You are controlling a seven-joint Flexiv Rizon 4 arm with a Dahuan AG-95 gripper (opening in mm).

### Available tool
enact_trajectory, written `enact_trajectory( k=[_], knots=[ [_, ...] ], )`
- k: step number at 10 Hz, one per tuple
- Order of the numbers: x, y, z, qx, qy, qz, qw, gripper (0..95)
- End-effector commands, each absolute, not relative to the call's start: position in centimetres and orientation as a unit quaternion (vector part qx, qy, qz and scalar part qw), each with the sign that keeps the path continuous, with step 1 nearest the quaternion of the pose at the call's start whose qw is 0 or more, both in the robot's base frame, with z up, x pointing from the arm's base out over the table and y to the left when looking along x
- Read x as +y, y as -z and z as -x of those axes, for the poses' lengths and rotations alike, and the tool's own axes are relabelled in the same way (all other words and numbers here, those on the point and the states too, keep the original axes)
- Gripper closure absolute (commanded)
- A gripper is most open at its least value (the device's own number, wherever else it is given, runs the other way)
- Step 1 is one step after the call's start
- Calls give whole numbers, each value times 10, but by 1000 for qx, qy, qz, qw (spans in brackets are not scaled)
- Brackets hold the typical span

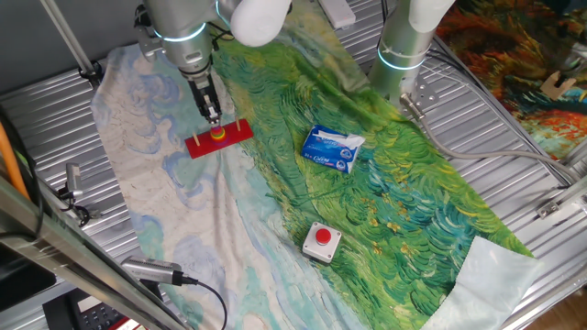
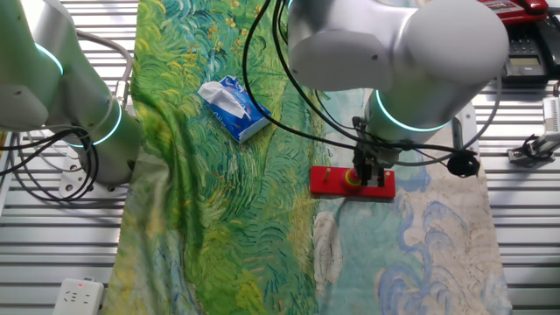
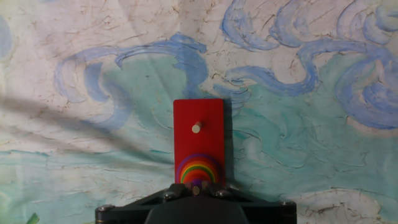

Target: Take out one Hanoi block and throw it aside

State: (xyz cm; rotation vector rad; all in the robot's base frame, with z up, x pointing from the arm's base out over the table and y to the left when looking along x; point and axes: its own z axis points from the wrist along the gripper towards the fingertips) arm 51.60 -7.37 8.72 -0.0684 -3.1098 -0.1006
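Note:
The red base board (image 3: pixel 199 115) lies on the painted cloth, with a bare peg (image 3: pixel 196 127) at each end and a rainbow stack of discs (image 3: pixel 199 171) on its middle peg. The tiny purple Hanoi block (image 3: pixel 196 184) sits on top of that stack, on its peg. My gripper (image 3: pixel 196 186) points straight down over the stack, and its fingertips press against both sides of the purple block. One fixed view shows the gripper (image 1: pixel 214 119) low over the board (image 1: pixel 237 131). The other fixed view shows the gripper (image 2: pixel 367 175) and the board (image 2: pixel 328 181) the same way.
A blue-and-white tissue pack (image 1: pixel 332 148) lies to the right of the board and also shows in the other fixed view (image 2: pixel 234 107). A red push-button in a white box (image 1: pixel 322 240) sits nearer the front. A second arm's base (image 1: pixel 404 55) stands at the back.

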Motion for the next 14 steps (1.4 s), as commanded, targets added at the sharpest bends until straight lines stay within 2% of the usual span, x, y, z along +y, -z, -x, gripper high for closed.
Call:
enact_trajectory(
  k=[1, 14],
  knots=[
    [-74, -87, -516, -999, 26, 25, 14, 760],
    [-74, -79, -516, -1000, 19, 21, 11, 760]
  ],
)
